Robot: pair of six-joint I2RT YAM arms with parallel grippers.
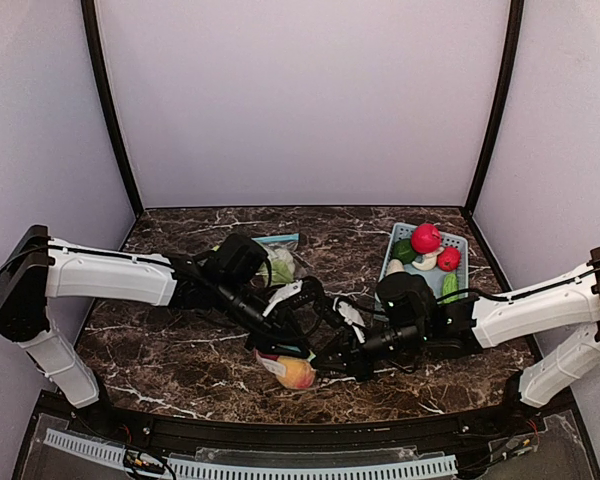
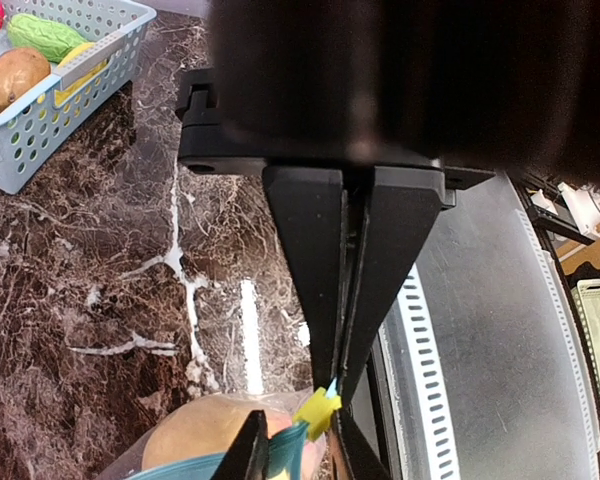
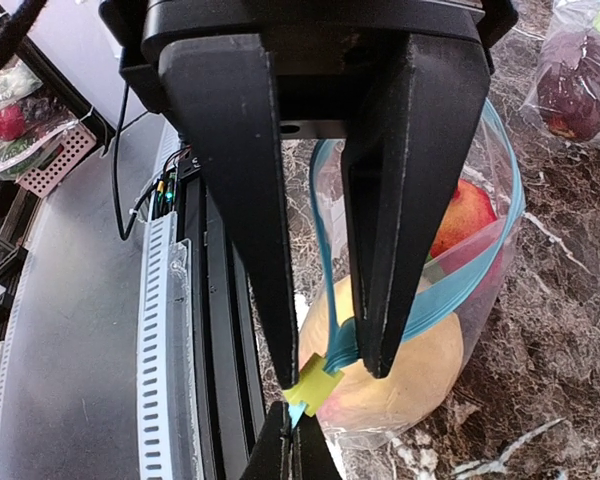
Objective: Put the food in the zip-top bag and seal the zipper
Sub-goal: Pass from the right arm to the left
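Note:
The clear zip-top bag (image 1: pixel 295 372) with a blue zipper lies near the front edge, between my two grippers. It holds food: a yellow-orange fruit (image 3: pixel 400 385) and a red apple (image 3: pixel 468 215). My right gripper (image 2: pixel 340 382) is shut on the blue end tab of the bag, just past the yellow slider (image 2: pixel 318 410). My left gripper (image 3: pixel 338 372) has its jaws apart, straddling the blue zipper track beside the slider (image 3: pixel 315 388). The right gripper's fingers (image 3: pixel 300 445) show pinched together at the bottom of the right wrist view.
A light-blue basket (image 1: pixel 395 240) at the back right holds a red apple (image 1: pixel 426 237) and other food. A second filled bag (image 1: pixel 277 264) lies behind the left arm. The metal front rail (image 3: pixel 165 330) runs close to the grippers.

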